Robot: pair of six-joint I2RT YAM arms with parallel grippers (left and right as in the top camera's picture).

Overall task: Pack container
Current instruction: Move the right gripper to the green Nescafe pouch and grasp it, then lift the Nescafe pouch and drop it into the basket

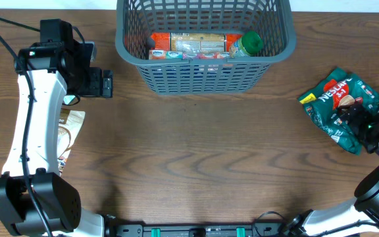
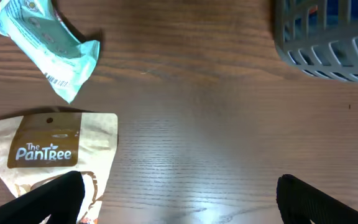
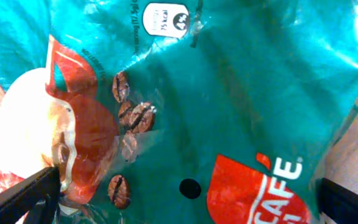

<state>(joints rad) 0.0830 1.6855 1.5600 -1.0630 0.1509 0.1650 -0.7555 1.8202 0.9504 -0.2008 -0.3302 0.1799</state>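
Right pincer [image 3: 188, 183] is spread wide over the green Nescafé pouch [image 3: 229, 93], a finger on either side, not clamped on it. Left pincer [image 2: 179, 183] gapes just as wide, empty, above bare counter [image 2: 197, 124] beside The Pantree pouch [image 2: 55, 149]. At the far edge stands the dark grey lattice container [image 1: 202, 76], with snack packs [image 1: 199, 45] on its floor.

Overhead, left wrist: shared container [image 1: 202, 78] corner

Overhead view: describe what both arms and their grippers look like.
The left arm has white tubular links between bulky black joints, with a thin black cable running along it. The left gripper is boxy and black. The right arm is likewise white with black joints; the right gripper is black with a small green light.
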